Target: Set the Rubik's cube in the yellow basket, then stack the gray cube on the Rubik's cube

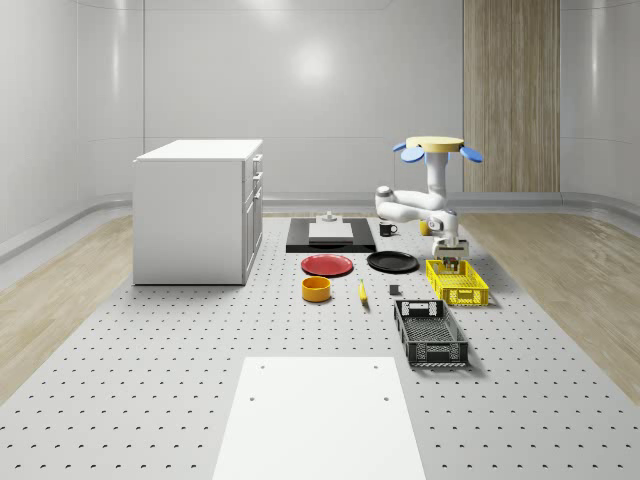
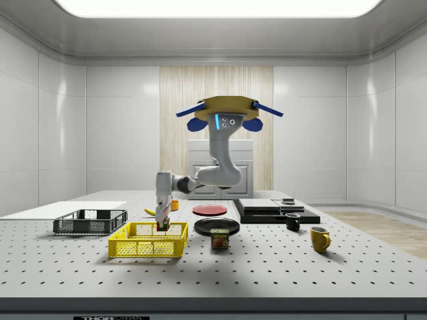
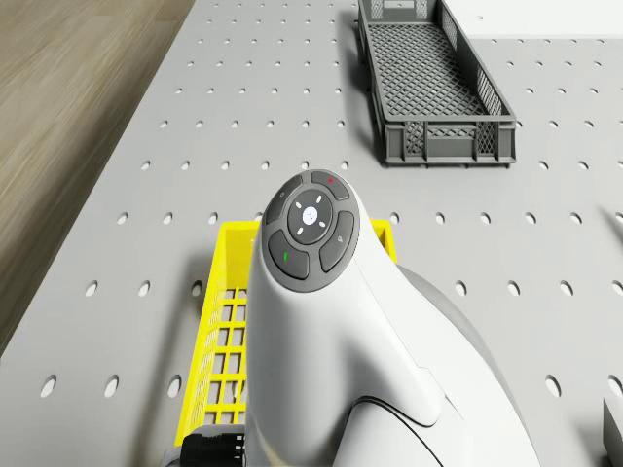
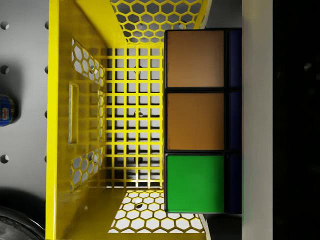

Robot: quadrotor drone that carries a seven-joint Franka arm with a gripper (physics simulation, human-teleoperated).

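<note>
Gripper point(image 2: 161, 227) clamped on the Rubik's cube point(image 4: 200, 120) above the yellow basket point(image 2: 148, 241); two baskets, two plates, two mugs.

yellow basket point(image 4: 75, 65) (honeycomb walls), orange-green Rubik's cube point(image 4: 196, 122)

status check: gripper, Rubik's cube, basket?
Robot arm over yellow mesh basket. Two-finger gripper shut on multicoloured Rubik's cube, held above basket. Basket floor bare below. Gray cube on table.
</note>
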